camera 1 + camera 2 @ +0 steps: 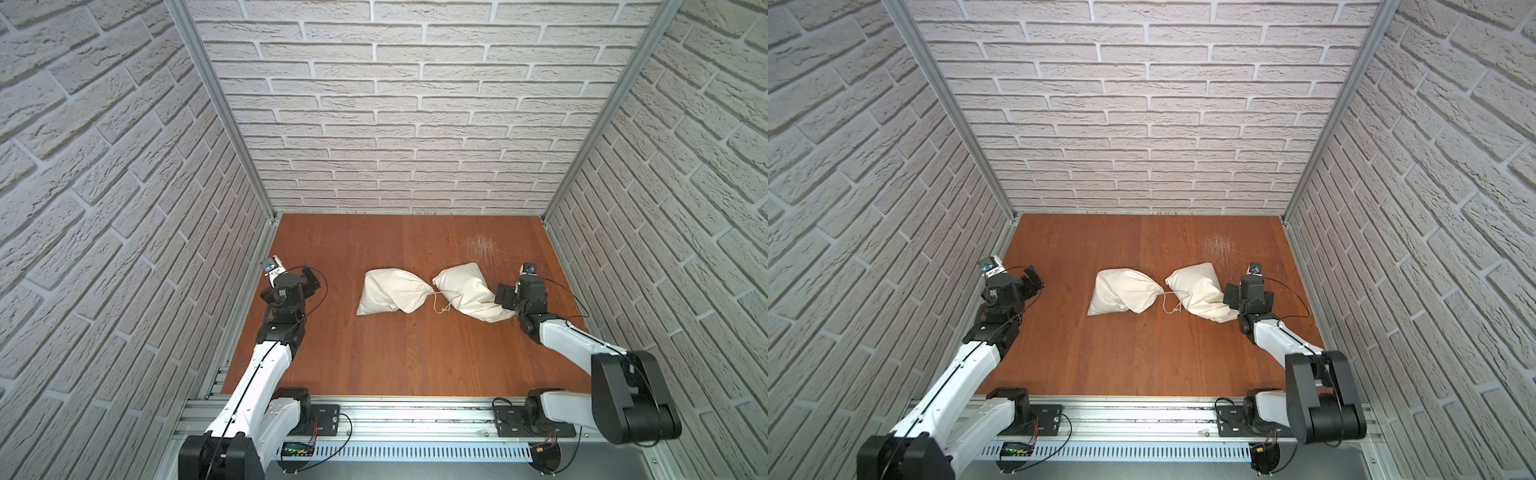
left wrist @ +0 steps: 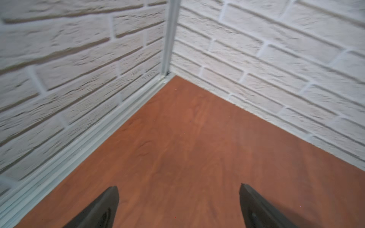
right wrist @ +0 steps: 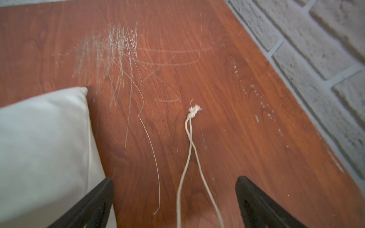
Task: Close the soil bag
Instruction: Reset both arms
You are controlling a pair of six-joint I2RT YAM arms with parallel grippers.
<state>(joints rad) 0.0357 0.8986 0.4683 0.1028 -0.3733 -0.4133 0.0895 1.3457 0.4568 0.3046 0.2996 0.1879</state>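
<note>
Two cream cloth bags lie side by side mid-table in both top views. The left bag (image 1: pixel 390 291) (image 1: pixel 1123 291) is cinched at its right end, where a thin knotted string (image 1: pixel 440 306) (image 1: pixel 1172 306) trails onto the wood. The right bag (image 1: pixel 465 291) (image 1: pixel 1198 289) reaches under my right gripper (image 1: pixel 517 299) (image 3: pixel 174 181). That gripper is open, with a knotted drawstring (image 3: pixel 189 138) lying loose on the table between its fingers and the bag (image 3: pixel 45 142) beside one finger. My left gripper (image 1: pixel 289 289) (image 2: pixel 178 186) is open and empty by the left wall, well away from the bags.
White brick-pattern walls (image 1: pixel 415 124) enclose the wooden table (image 1: pixel 374 353) on three sides, with a metal post (image 2: pixel 169 35) in the back left corner. A scratched patch (image 1: pixel 478 245) (image 3: pixel 110 49) marks the wood behind the right bag.
</note>
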